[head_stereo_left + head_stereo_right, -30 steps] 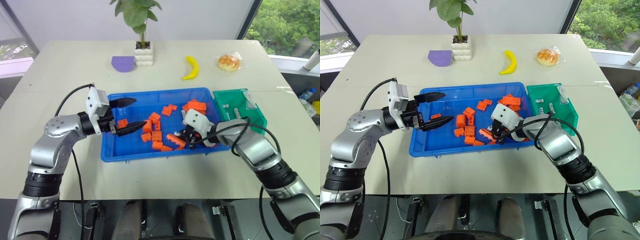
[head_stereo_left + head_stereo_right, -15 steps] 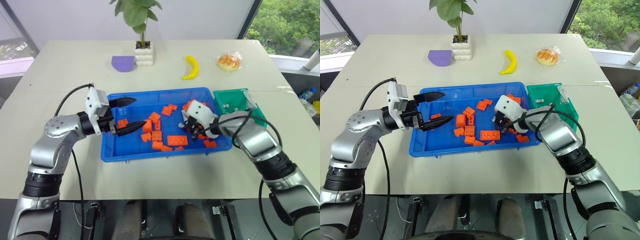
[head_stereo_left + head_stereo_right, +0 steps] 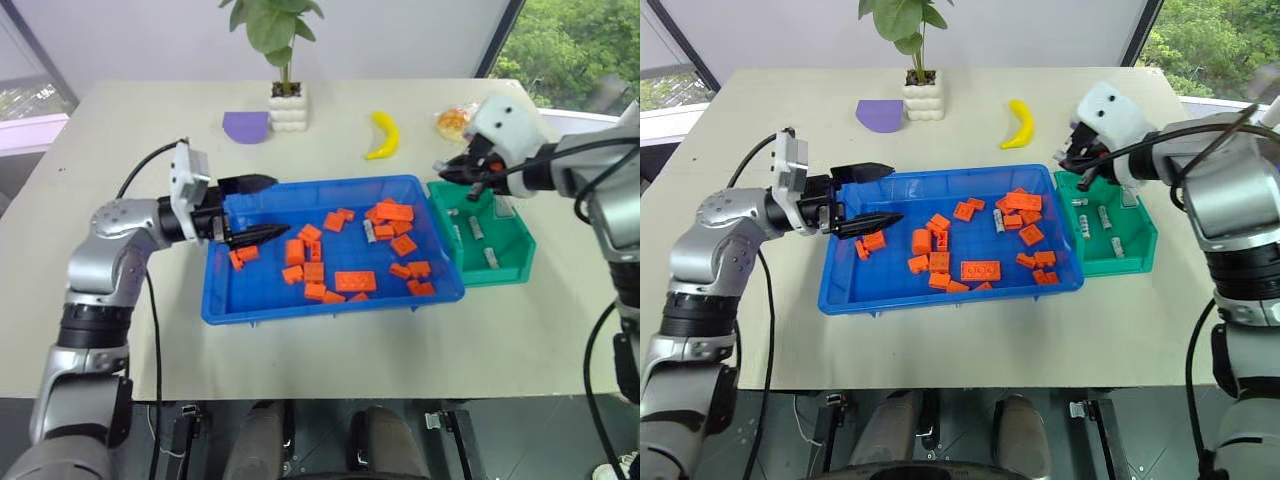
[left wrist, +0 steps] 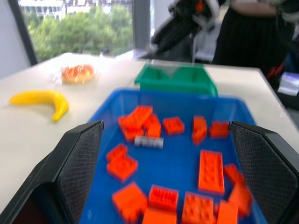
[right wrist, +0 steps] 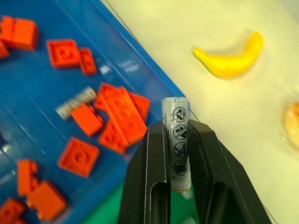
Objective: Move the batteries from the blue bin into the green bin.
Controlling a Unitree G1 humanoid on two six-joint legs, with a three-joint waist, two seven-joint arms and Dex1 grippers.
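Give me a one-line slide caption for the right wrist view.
Right end effector shut on a battery above the green bin, beside the blue bin of orange bricks, banana beyond.

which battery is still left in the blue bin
The silvery battery lying among the orange bricks near the far right of the blue bin. The other batteries lie in the green bin, and one is clamped in the right gripper.

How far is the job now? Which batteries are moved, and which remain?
Done: several batteries lie in the green bin. In hand: the right gripper is shut on one battery above that bin's far end. Left: one battery among the orange bricks in the blue bin. The left gripper is open.
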